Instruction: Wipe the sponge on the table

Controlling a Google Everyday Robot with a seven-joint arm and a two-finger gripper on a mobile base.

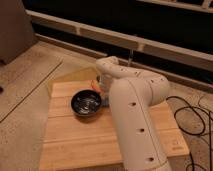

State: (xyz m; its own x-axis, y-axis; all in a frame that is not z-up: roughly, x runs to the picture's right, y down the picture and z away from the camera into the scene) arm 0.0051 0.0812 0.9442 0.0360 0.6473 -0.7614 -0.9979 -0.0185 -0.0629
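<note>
The table (75, 142) is a low square of light wooden slats. My white arm rises from the bottom edge and bends over the table's far side. Its wrist points down just behind the black bowl (86, 104). The gripper (102, 84) is largely hidden under that wrist, shut, beside an orange piece (94, 86) lying at the bowl's far rim. What it holds or touches cannot be made out. The sponge is partly hidden from view.
The bulky forearm (132, 120) covers the table's middle and right. Black cables (192, 117) loop on the speckled floor to the right. A low ledge (150, 47) and a dark wall run behind the table. Bare floor lies to the left.
</note>
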